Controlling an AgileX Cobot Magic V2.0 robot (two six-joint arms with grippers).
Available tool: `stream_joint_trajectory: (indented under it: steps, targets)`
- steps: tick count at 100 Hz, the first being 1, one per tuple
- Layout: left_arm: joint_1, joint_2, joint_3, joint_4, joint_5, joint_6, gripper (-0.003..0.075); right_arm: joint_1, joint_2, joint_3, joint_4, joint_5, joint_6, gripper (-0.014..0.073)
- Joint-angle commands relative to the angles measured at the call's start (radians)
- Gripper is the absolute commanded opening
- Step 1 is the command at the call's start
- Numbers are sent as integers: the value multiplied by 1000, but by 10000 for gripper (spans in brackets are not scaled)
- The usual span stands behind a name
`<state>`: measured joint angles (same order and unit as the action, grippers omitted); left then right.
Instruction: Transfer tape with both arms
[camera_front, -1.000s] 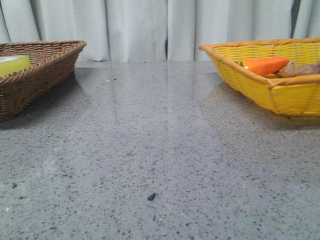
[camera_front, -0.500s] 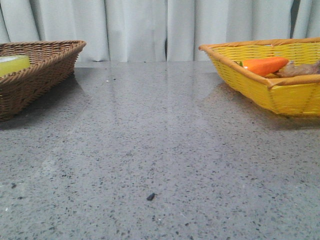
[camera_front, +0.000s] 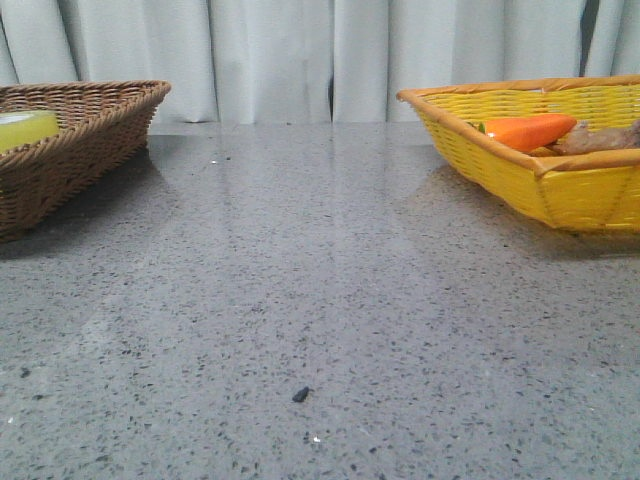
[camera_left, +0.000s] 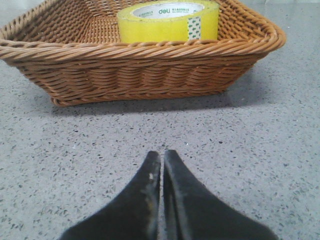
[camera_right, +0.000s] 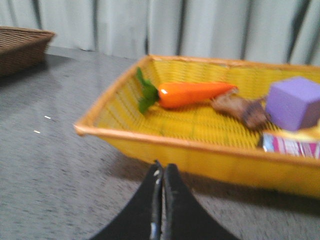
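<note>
Tape (camera_left: 169, 22) is seen lying flat, core upward, inside the brown basket (camera_left: 150, 70), straight ahead of the left gripper (camera_left: 161, 165), the nearer one; both it and the right gripper (camera_right: 161, 177) are closed, empty.

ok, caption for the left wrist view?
Closed left gripper faces the brown wicker basket holding the yellow tape.

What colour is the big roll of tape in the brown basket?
Glossy yellow, with a white inner core printed in green; the tape shows best in the left wrist view.
</note>
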<state>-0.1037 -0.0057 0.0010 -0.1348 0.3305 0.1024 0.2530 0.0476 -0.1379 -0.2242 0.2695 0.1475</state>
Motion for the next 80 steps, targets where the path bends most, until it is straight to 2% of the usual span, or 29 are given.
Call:
stream_joint_trajectory:
  steps: [1, 16, 28, 40, 80]
  targets:
    - [0, -30, 11, -14, -52, -11, -20, -89, 17, 49, 34, -175, 4, -67]
    - [0, -30, 11, -14, -52, -11, -21, -236, -23, 117, 56, -184, 4, -67]
    - [0, -30, 11, -14, -52, -11, -21, -291, -81, 147, 56, -177, 4, -67]
    - [0, -30, 11, -14, -52, -11, -21, -305, -78, 169, 56, -171, 4, -67]
    - [0, -30, 11, -14, -52, -11, -20, -305, -78, 169, 56, 34, 4, -67]
